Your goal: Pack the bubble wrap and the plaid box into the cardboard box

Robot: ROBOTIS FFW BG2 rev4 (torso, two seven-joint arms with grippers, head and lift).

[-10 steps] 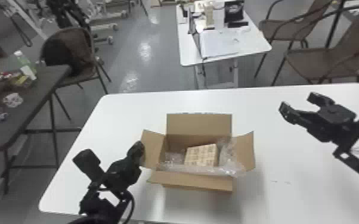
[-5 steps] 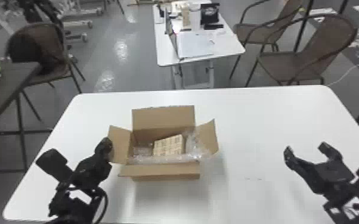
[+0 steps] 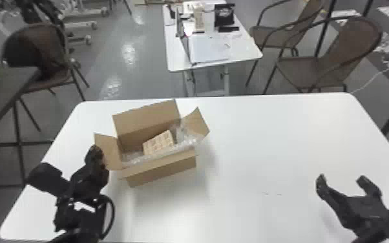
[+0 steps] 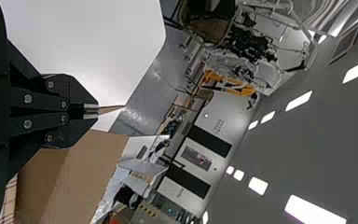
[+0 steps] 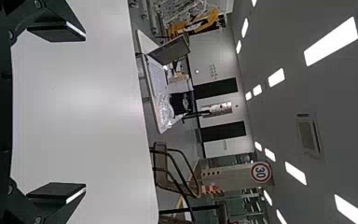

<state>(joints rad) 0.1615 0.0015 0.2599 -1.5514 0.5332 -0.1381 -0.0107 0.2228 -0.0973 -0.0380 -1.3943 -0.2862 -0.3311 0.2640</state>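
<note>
My left gripper [image 3: 101,157] slants in from the near left, clamped on the left flap [image 3: 108,150] of the cardboard box [image 3: 164,171]. My right gripper [image 3: 342,181] hangs over the table's [image 3: 268,145] right side, fingers wide apart. The plaid box [image 3: 159,142] sits tilted inside the carton, beside bubble wrap [image 3: 184,137].

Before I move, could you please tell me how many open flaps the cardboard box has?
4: the back flap stands up, the left flap is pinched by the left gripper, the right flap leans out opposite, and the front flap folds outward.
</note>
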